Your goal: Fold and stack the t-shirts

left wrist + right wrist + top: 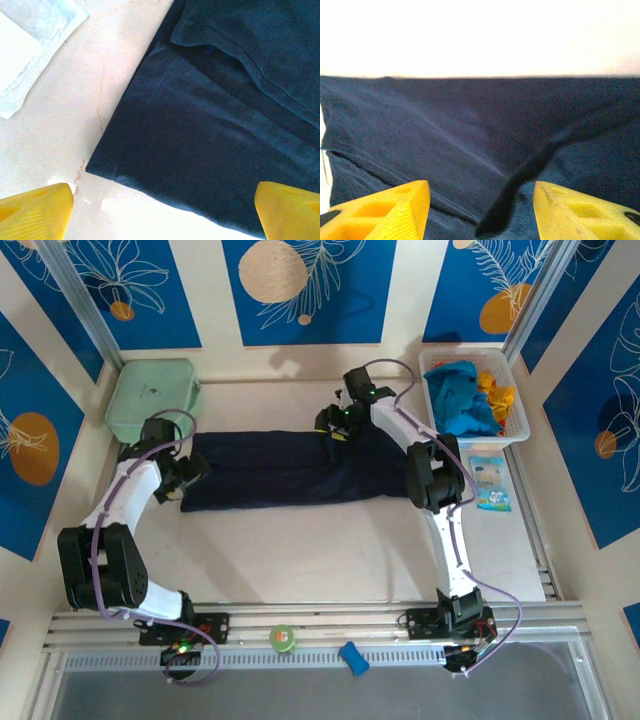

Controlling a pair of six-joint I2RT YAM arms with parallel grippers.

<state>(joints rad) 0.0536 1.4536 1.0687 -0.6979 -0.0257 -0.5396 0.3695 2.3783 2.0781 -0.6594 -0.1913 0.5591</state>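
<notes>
navy t-shirt (270, 470) — part-folded | other t-shirts (468, 400) in basket (519, 405) | left gripper (162, 197) wide, right gripper (481, 187) half-open — both empty

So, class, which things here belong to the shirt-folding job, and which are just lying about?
Job: navy t-shirt, turquoise t-shirt, orange-yellow t-shirt.
Lying about: mint-green box, white mesh basket, blue-and-white packet, green tape roll, small blue object.
</notes>
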